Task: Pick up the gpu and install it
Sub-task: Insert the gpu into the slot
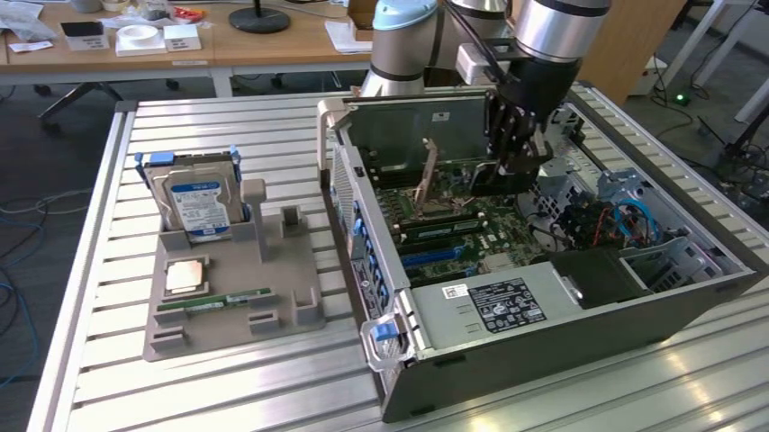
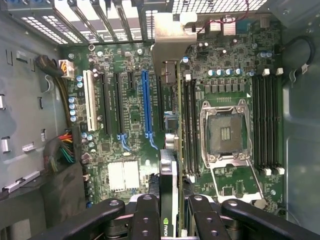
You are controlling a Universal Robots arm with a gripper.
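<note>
One thin, silver-bracketed gpu clamped edge-on in black hand.

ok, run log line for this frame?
gripper: shut on gpu | gpu: held edge-on above motherboard, inside open case | hard drive: in holder

Arm: the silver forearm enters the exterior view near 1 o'clock and drops almost vertically. My base column stands behind it, toward 12 o'clock. The black wrist points straight down.

My jaws hang below the wrist, part-way closed. The fingers run parallel, and black linkage bars splay outward on either side of them.

Grip: my jaws are clamped on the gpu, which sits edge-on with one finger on each face, in line with my wrist.
</note>
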